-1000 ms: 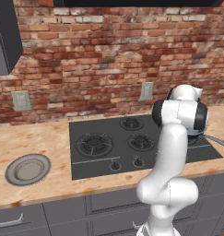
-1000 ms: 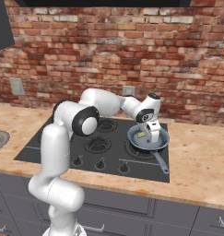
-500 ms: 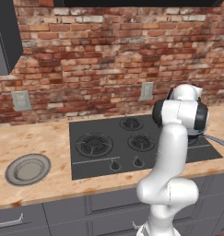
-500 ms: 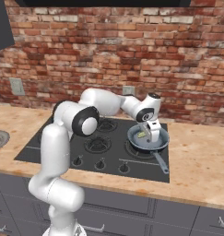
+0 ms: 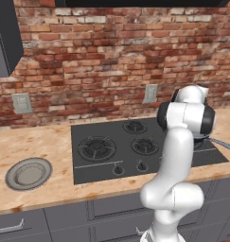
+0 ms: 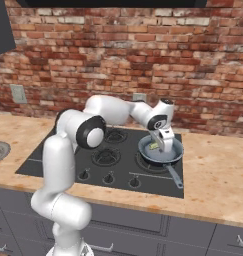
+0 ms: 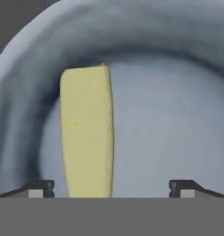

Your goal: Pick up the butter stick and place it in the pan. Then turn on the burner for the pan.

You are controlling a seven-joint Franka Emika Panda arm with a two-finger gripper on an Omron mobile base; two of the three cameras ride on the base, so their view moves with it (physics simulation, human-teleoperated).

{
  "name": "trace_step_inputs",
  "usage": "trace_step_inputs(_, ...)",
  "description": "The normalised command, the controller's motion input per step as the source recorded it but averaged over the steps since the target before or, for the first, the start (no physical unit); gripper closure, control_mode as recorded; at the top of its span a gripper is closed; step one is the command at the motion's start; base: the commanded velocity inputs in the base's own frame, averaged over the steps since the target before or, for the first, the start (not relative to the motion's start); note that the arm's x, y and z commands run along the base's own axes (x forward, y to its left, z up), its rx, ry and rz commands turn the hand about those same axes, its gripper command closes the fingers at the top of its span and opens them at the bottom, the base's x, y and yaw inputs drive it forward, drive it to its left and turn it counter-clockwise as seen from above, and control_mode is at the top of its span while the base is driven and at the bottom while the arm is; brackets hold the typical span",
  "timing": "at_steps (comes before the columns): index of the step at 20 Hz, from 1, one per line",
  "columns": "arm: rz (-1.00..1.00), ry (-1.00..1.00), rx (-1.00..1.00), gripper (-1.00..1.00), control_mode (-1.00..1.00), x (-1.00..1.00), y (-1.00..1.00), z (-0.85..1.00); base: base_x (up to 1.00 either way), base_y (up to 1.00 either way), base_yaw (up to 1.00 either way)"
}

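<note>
Left base view: the white arm's bulky elbow blocks sight of the right-hand burners of the black cooktop; a flat light-grey round plate lies on the wooden counter.

Right base view: the gripper hangs over the round dark grey pan.

Hand view: the pale yellow butter stick lies on the pan's floor near its wall, between wide-spread fingertips that grip nothing.

Kitchen, rendered. Indicated by: black gas cooktop set into a wooden counter; red brick backsplash; grey drawers fitted below; what are probably dark wall cabinets mounted above.
</note>
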Motion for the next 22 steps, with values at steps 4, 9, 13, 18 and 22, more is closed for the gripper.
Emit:
trace_step_inputs(4,0.00,-0.05,-0.05,-1.00,-1.00,-0.22,0.26,0.17,0.00,0.00,0.00)
trace_step_inputs(9,0.01,-0.09,-0.09,-1.00,-1.00,-0.40,0.33,0.33,0.00,0.00,0.00)
trace_step_inputs(13,0.00,-0.09,-0.06,-1.00,-1.00,-0.49,0.24,0.33,0.00,0.00,0.00)
trace_step_inputs(18,0.02,-0.11,-0.06,-1.00,-1.00,-0.64,0.26,0.25,0.00,0.00,0.00)
trace_step_inputs(22,0.10,-0.05,-0.06,-1.00,-1.00,-0.73,0.35,0.05,0.00,0.00,0.00)
